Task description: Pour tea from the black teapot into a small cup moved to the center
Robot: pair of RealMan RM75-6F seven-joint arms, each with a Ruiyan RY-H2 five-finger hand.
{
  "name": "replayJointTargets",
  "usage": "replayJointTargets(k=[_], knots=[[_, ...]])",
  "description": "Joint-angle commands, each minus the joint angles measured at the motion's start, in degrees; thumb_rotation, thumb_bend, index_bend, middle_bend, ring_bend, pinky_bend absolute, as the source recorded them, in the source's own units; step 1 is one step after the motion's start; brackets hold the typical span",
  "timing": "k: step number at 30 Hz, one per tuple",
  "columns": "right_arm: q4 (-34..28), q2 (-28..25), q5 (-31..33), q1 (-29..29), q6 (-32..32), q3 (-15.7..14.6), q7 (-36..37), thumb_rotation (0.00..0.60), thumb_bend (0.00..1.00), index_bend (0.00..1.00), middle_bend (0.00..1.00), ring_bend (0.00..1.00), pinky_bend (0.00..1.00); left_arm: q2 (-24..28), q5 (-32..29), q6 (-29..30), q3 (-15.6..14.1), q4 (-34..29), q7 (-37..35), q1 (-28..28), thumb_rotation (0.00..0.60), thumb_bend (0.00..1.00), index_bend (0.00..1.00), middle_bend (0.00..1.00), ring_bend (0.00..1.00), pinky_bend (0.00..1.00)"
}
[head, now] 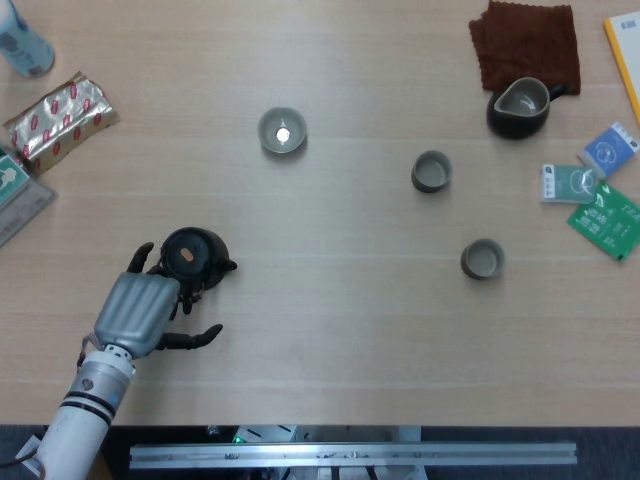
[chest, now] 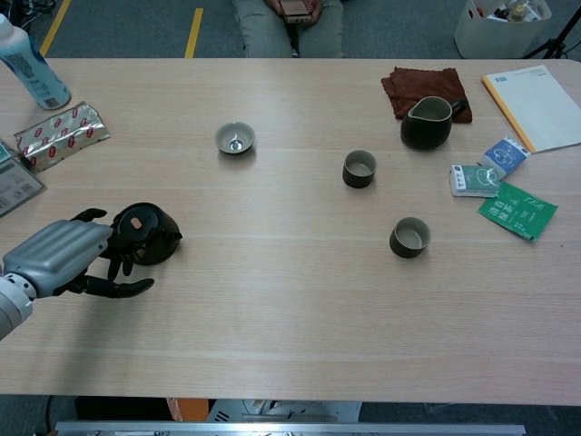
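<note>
The black teapot [head: 192, 254] [chest: 144, 232] stands upright on the table at the lower left, its spout pointing right. My left hand [head: 140, 305] [chest: 64, 256] sits just left of it, fingers spread. Some fingers reach the pot's near side, while the thumb lies apart on the table, so nothing is gripped. Three small cups stand further off: a pale one [head: 282, 131] [chest: 235, 138] up the middle-left, a dark one [head: 431, 171] [chest: 359, 168] right of centre, and another dark one [head: 482, 259] [chest: 410, 237] nearer the front. My right hand is out of sight.
A dark pitcher [head: 518, 107] stands by a brown cloth [head: 527, 42] at the back right. Tea packets [head: 605, 215] and a white notepad with a yellow edge [head: 624, 55] lie on the right. A foil snack pack [head: 60, 115] and a bottle [head: 25, 45] occupy the left.
</note>
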State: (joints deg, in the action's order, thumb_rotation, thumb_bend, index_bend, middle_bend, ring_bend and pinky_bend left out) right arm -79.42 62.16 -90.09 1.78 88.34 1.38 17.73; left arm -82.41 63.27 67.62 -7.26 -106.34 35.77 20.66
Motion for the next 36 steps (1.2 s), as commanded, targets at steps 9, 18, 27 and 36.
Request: replayJointTargets(k=[9, 18, 27, 36], knots=[[-0.06, -0.13, 0.59, -0.01, -0.24, 0.30, 0.05, 0.600, 0.12, 0.34, 0.32, 0.20, 0.23, -0.62, -0.48, -1.11, 0.67, 1.20, 0.09, 0.45, 0.191, 0.17, 0.58, 0.70, 0.52, 0.00], [0.22, 0.03, 0.92, -0.01, -0.47, 0.43, 0.31, 0.600, 0.12, 0.34, 0.32, 0.20, 0.23, -1.14, 0.83, -1.14, 1.61, 2.24, -1.25, 0.65, 0.167, 0.17, 0.68, 0.82, 0.65, 0.00], [0.79, 0.25, 1.45, -0.05, -0.80, 0.61, 0.84, 0.600, 0.12, 0.34, 0.32, 0.20, 0.23, -2.05, 1.15, -1.89, 3.92, 3.60, -6.34, 0.78, 0.084, 0.17, 0.79, 0.90, 0.73, 0.00], [0.83, 0.30, 1.22, -0.02, -0.64, 0.68, 0.93, 0.600, 0.12, 0.34, 0.32, 0.20, 0.23, -2.50, 3.13, 0.81, 5.90, 3.96, -9.47, -0.04, 0.115, 0.17, 0.87, 0.94, 0.76, 0.00]])
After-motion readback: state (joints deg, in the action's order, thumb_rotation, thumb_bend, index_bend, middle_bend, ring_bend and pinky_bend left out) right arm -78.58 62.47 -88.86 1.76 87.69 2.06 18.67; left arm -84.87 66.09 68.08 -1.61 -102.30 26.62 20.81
